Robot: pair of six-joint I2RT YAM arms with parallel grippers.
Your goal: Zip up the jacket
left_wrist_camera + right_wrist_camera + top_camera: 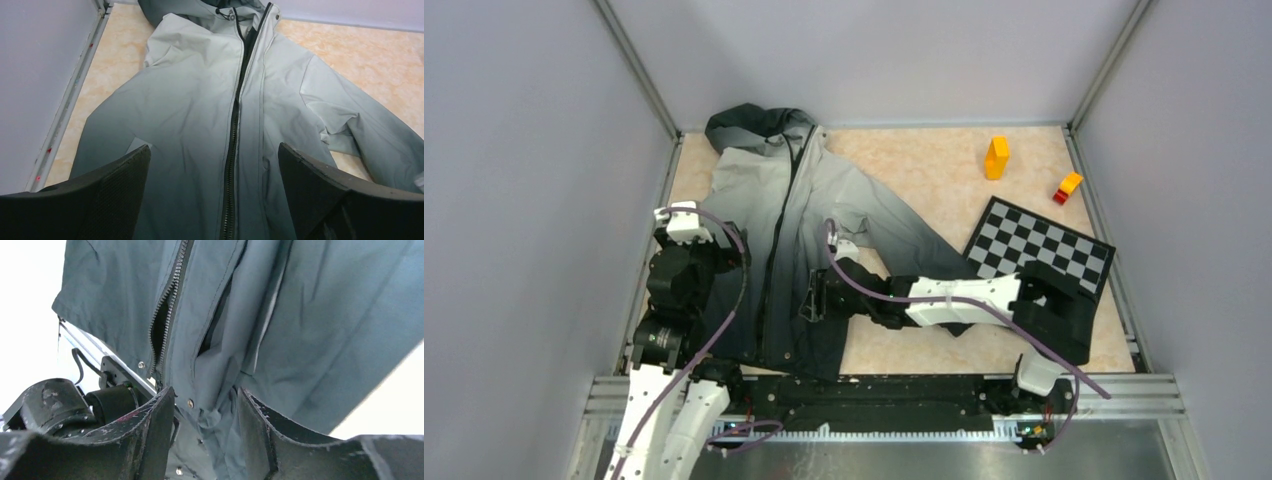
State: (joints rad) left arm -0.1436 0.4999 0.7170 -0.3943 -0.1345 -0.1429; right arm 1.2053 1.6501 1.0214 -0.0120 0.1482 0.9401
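The jacket (809, 215) lies flat on the table, its dark hood (759, 122) at the far side and its black hem near the arms. Its dark zipper (776, 250) runs down the front. My left gripper (719, 262) hovers wide open over the lower left front. In the left wrist view the zipper (232, 150) lies between its fingers (125, 180). My right gripper (816, 300) is at the right front panel near the hem. In the right wrist view it (206, 395) hovers part open over a bunched fold of jacket fabric (215, 417). The zipper (167, 305) gapes a little there.
A checkerboard (1039, 245) lies at the right, partly under the right arm. A yellow block (996, 157) and an orange-and-red block (1067, 187) stand at the far right. Grey walls close in the left, right and far sides. The jacket sleeve on the right stretches toward the board.
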